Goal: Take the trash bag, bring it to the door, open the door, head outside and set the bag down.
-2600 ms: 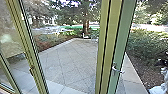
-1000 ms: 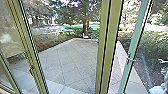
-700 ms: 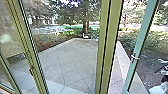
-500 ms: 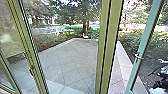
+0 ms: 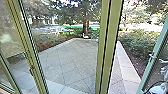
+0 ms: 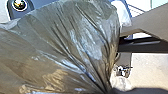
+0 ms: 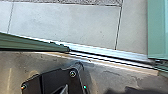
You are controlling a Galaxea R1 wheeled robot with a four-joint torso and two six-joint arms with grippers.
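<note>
In the head view, a green door leaf (image 5: 158, 50) stands swung outward at the far right, its metal handle (image 5: 153, 57) on the near edge. Between it and the green post (image 5: 108, 50) is an open gap onto paving. The left wrist view shows the grey-brown translucent trash bag (image 6: 75, 42) large, its plastic creased and drawn together to a tight neck where my left gripper has hold of it. In the right wrist view, part of a green door (image 7: 158, 30) stands across the metal threshold (image 7: 107, 56); nothing there appears held.
A paved yard (image 5: 70, 57) lies beyond the glass, edged by a pale kerb (image 5: 127, 67) and bushes (image 5: 140, 42). A tree trunk (image 5: 86, 26) rises behind it. Another green frame (image 5: 30, 50) slants down at the left. Indoor floor (image 7: 112, 80) borders the threshold.
The door leaf and its handle have swung outward, moving from beside the post to the far right of the head view. The gap between post and leaf has widened. The camera has stayed put.
</note>
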